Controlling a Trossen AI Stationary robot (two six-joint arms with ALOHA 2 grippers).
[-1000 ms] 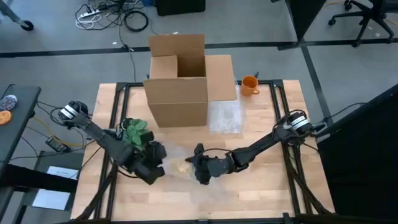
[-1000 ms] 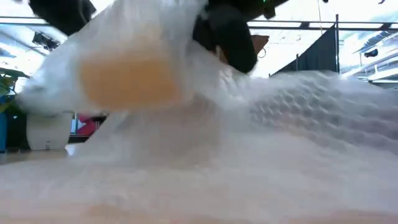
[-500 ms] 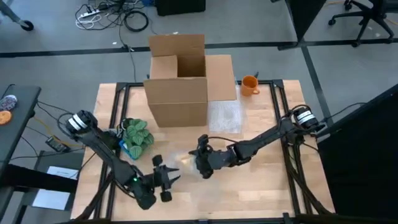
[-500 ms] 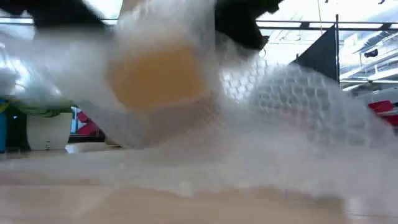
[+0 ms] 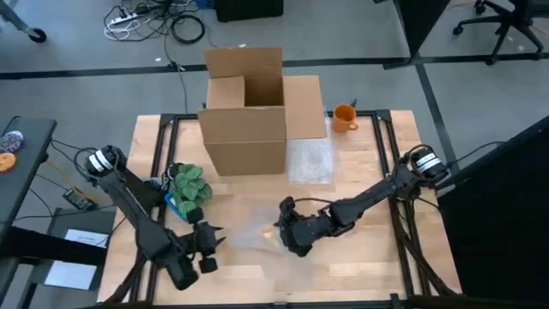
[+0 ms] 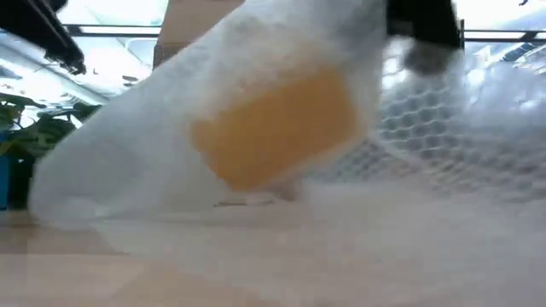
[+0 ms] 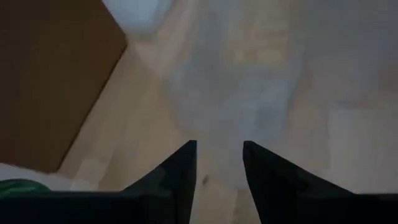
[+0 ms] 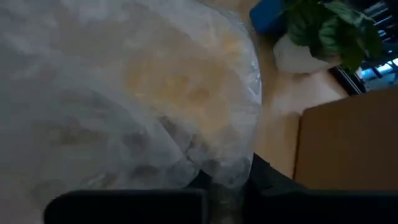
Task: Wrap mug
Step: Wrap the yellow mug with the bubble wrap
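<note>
Mug bundle at our right end effector, on the counter (image 5: pixel 360 257).
We clamp the right end effector (image 5: pixel 287 236) on bubble wrap (image 6: pixel 256 170) swathing the yellow mug (image 6: pixel 273 128), which sits just ahead of it. Our left end effector (image 5: pixel 206 249) hangs apart from the wrap, fingers (image 7: pixel 180 174) spread and empty.

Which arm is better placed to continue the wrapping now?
Probably the right. Its gripper is at the wrapped mug, gripping the bubble wrap. The left gripper is open, empty and apart from the bundle.
</note>
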